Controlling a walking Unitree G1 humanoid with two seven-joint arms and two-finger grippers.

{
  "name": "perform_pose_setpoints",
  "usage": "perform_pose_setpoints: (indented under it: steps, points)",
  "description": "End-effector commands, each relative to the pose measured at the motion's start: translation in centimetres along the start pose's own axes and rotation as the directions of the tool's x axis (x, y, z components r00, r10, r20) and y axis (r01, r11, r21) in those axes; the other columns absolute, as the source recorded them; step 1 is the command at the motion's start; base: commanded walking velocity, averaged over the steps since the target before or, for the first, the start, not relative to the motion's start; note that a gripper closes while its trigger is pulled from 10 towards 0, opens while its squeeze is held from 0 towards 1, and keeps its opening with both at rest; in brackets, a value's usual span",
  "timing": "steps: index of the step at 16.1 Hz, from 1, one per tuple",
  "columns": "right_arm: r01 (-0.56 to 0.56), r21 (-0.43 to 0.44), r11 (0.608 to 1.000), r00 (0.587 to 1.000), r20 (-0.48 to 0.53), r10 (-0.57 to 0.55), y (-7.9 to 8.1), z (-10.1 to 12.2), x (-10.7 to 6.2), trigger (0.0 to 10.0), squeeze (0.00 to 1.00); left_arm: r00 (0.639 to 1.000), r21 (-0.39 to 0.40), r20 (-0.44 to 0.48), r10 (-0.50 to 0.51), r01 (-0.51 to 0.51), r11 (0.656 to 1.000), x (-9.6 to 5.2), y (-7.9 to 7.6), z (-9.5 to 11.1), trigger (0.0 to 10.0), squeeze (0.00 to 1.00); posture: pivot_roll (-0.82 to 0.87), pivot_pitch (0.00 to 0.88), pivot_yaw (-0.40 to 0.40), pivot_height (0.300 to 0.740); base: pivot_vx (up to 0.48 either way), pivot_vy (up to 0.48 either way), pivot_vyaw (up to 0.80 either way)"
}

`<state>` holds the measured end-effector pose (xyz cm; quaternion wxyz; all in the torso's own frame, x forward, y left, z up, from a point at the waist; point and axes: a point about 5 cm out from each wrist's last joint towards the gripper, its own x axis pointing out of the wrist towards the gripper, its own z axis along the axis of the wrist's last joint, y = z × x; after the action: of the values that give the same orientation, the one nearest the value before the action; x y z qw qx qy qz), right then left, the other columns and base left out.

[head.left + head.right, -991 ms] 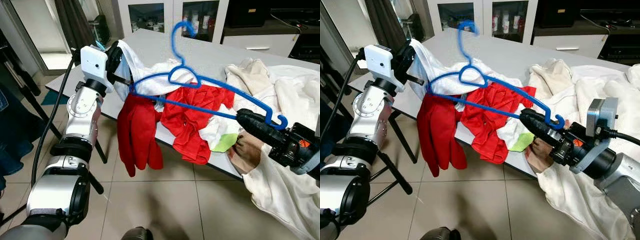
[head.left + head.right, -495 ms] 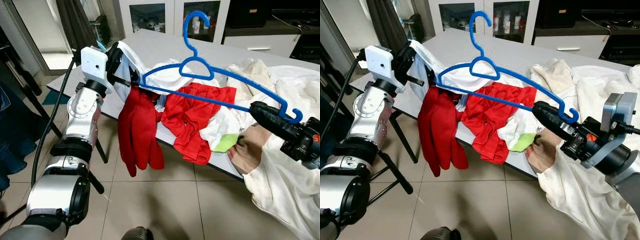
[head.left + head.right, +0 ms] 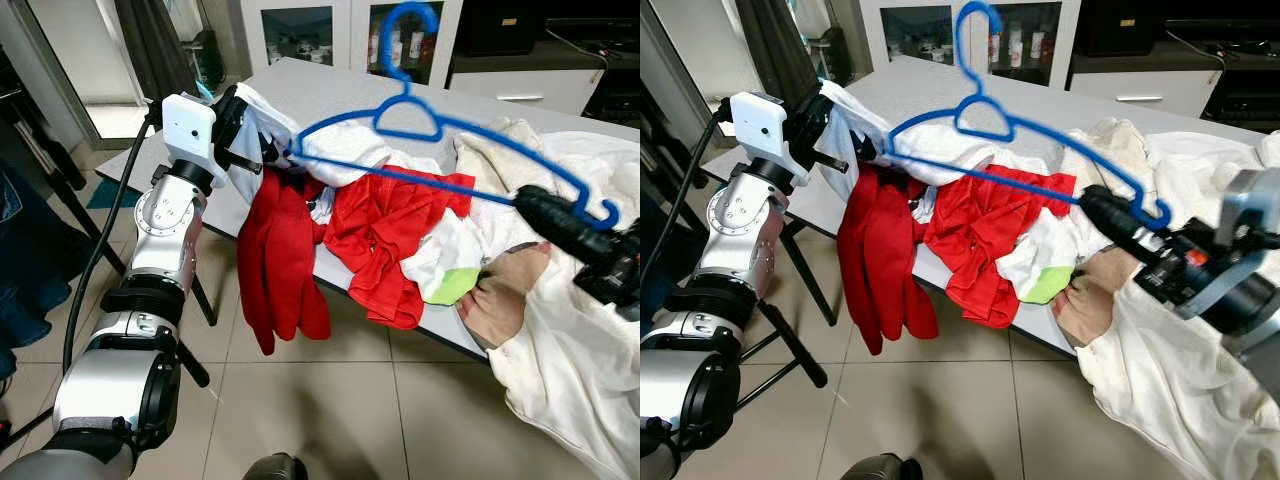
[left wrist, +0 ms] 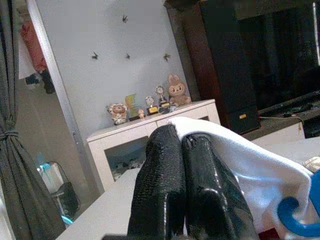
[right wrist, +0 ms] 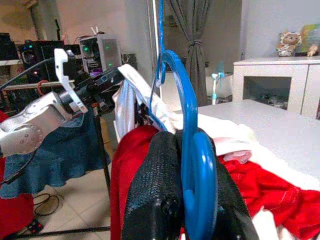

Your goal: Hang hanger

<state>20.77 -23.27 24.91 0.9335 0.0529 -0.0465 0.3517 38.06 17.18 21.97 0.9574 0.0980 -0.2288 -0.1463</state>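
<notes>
Hanger (image 3: 440,150): blue, held in the air above the table's (image 3: 330,95) near edge, over the clothes pile.
Right gripper (image 3: 560,222): jaws closed on the hanger's right end.
Left gripper (image 3: 262,155): jaws pressed together on a white garment (image 3: 335,150) at the hanger's left end.
Change: hanger has risen and moved right over the last second; hook now reaches the frame top.
Red garment (image 3: 275,250): hangs off the table's near edge, as before.
Meaning: lift under way; hanging likely not yet done.
</notes>
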Motion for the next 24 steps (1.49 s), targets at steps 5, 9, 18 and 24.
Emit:
perform_pose_setpoints:
  steps: [5, 9, 18, 24]
  points:
    - [0.011, -0.081, 0.997, 1.0, 0.021, -0.009, -0.3, 1.6, -1.0, 10.0, 0.0, 1.0, 0.014, 0.019, -0.001, 0.0, 1.0, 0.3, 0.2, 0.4, 10.0, 0.0, 0.02, 0.0, 0.117, 0.74, 0.0, 0.0, 0.0]
    - [-0.003, -0.092, 0.996, 1.0, 0.02, 0.005, -0.2, 1.7, -1.0, 10.0, 0.0, 1.0, 0.013, 0.02, -0.003, 0.003, 1.0, 0.3, 0.1, 0.4, 10.0, 0.0, 0.02, 0.0, 0.117, 0.74, 0.0, 0.0, 0.0]
    - [-0.127, -0.059, 0.99, 0.986, 0.099, 0.132, 1.5, 2.5, -1.0, 10.0, 0.0, 1.0, 0.016, 0.021, -0.002, 0.002, 1.0, 0.3, 0.2, 0.5, 10.0, 0.0, 0.02, 0.0, 0.119, 0.74, 0.0, 0.0, 0.0]
    - [-0.173, -0.012, 0.985, 0.982, 0.08, 0.173, 2.6, 1.4, -0.3, 10.0, 0.0, 1.0, 0.017, 0.02, -0.005, 0.005, 1.0, 0.3, 0.1, 0.5, 10.0, 0.0, 0.02, 0.0, 0.121, 0.74, 0.0, 0.0, 0.0]
